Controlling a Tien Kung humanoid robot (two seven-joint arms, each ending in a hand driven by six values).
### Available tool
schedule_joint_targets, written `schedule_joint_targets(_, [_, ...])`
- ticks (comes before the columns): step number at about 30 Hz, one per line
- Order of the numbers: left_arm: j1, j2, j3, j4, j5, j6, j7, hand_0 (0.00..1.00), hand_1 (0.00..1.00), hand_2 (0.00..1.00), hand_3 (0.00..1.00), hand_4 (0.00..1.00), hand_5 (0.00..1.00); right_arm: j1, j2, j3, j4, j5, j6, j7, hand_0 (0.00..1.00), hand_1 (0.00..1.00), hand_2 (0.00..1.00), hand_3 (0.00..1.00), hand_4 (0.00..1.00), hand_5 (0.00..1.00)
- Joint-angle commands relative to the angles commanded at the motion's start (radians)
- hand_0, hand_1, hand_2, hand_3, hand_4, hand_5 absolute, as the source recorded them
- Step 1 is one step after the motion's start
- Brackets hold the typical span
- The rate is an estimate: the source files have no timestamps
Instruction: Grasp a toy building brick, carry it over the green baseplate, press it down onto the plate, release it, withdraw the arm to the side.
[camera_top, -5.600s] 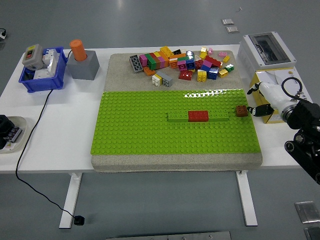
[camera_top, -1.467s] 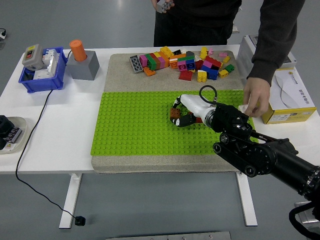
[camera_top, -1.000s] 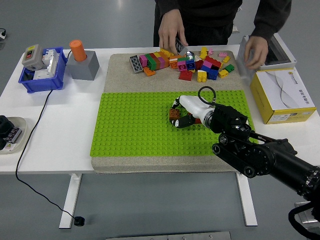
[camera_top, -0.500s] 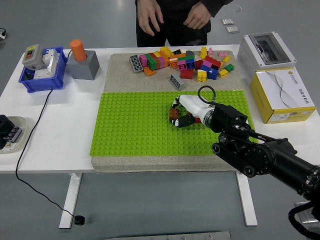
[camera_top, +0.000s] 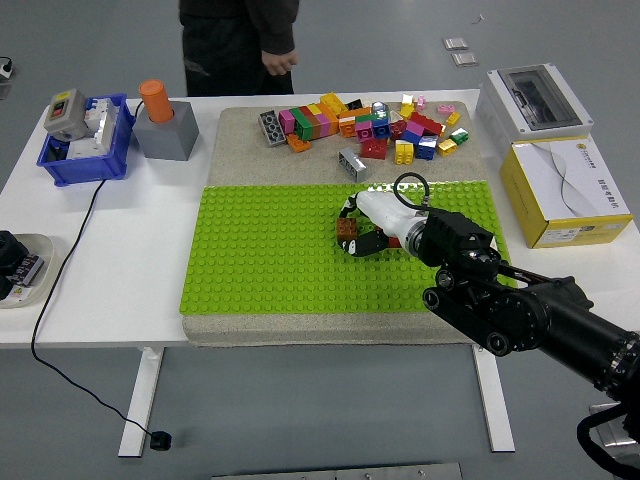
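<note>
White tabletop (camera_top: 120, 260), grey floor beyond: brown brick (camera_top: 347, 229) at centre of green baseplate (camera_top: 270, 250).
Item: right hand (camera_top: 375, 225), fingers (camera_top: 368, 243) pinching the brick, which sits low on the studs. You press straight down, keep the brick square to the stud rows, and part the fingers only once it seats flush. Loose brick pile (camera_top: 365, 125) lies behind; person (camera_top: 240, 40) stands at far edge.

Right hand (camera_top: 362, 226) grips brown brick (camera_top: 347, 229) on green baseplate (camera_top: 260, 260).
</note>
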Motion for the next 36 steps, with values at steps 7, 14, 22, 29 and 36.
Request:
schedule_joint_targets(7, [-0.001,0.000,-0.001,0.000,0.002,0.000,-0.001,0.657,0.613,0.592,0.629,0.662,0.175,0.001,0.000,0.002,0.001,-0.001,0.000,0.001,0.797,0.779,0.819,0.765,0.753,0.236])
schedule_joint_targets(14, [-0.002,-0.002,-0.003,0.000,0.004,-0.001,-0.001,0.657,0.613,0.592,0.627,0.659,0.171,0.001,-0.010,0.012,0.036,0.003,0.006,0.005,0.797,0.782,0.820,0.771,0.791,0.253])
schedule_joint_targets(22, [-0.001,-0.006,-0.011,0.000,0.004,-0.001,-0.003,0.657,0.613,0.591,0.625,0.656,0.167,-0.021,-0.085,0.044,0.176,-0.073,-0.023,-0.006,0.803,0.789,0.829,0.802,0.951,0.398])
schedule_joint_targets(29, [0.003,-0.009,-0.017,0.000,0.007,-0.001,-0.004,0.657,0.613,0.591,0.621,0.652,0.162,-0.051,-0.148,0.025,0.279,-0.196,-0.065,-0.021,0.810,0.790,0.830,0.576,0.925,0.558])
schedule_joint_targets(36, [0.002,-0.009,-0.016,0.000,0.007,-0.001,-0.005,0.657,0.612,0.590,0.620,0.650,0.161,-0.054,-0.144,-0.006,0.276,-0.191,-0.070,-0.017,0.809,0.791,0.831,0.563,0.910,0.567])
